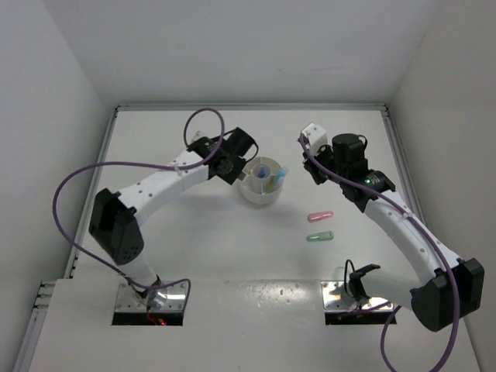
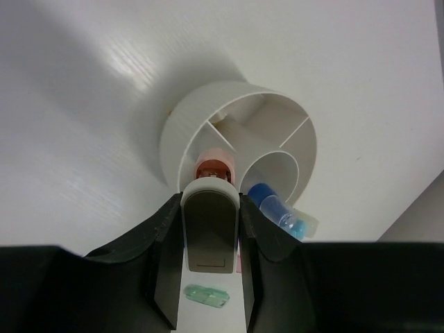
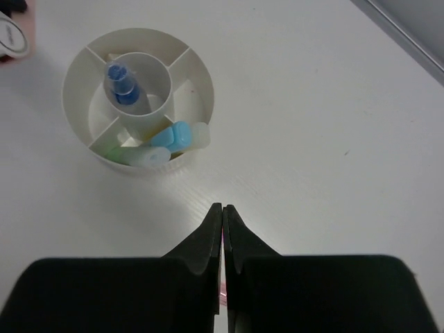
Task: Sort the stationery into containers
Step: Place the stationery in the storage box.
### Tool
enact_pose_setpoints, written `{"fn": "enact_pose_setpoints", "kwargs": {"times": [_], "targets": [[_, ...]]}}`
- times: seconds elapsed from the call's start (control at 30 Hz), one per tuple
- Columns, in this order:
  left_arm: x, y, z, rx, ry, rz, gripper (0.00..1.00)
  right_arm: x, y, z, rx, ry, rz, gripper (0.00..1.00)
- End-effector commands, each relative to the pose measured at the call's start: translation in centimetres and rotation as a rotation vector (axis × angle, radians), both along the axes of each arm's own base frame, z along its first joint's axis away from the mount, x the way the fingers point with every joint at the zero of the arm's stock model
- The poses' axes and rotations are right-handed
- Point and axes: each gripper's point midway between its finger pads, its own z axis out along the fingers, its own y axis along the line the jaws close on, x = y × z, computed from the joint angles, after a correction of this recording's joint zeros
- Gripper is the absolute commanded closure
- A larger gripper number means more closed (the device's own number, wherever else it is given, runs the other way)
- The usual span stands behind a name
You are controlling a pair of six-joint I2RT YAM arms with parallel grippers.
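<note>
Stationery was partly sorted. The bowl (image 1: pixel 249 191) stood mid-table (image 1: pixel 232 256), with the pen (image 3: pixel 123 80) upright in its round middle cup. A blue marker (image 3: pixel 177 135) and a green marker (image 3: pixel 133 156) lay together in one outer compartment, their ends poking over the rim. Something yellowish lay beneath them, too hidden to name.

The left hand (image 2: pixel 211 202) sat at the bowl's left side, closed on a white-and-pink thing (image 2: pixel 208 239), with a jaw touching each flank. The thing's reddish end pointed over the rim above an outer compartment. I could not tell whether it touched the bowl.

The right hand (image 3: pixel 223 208) hung over bare table near the bowl, its jaws pressed together and nothing plainly gripped. A thin pink sliver showed low in the gap, but I could not tell what it was.

A loose pink marker (image 1: pixel 320 216) and a loose green marker (image 1: pixel 319 236) lay parallel and apart on the table. They were to the right of the bowl, toward the right arm's base.
</note>
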Motion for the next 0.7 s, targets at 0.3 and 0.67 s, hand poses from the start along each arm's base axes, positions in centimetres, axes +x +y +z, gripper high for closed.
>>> {"fn": "enact_pose_setpoints", "kwargs": {"times": [0.3,0.67], "targets": [[1.7,-4.7,-2.7,0.062,0.049,-0.095,1.0,1.1,-1.4,1.9,-0.011,-0.107,-0.073,1.0],[2.2,-5.2,-3.9,0.083,0.064,-0.104,1.0,1.1,-1.6,1.9,-0.007,-0.105,-0.074,1.0]]}}
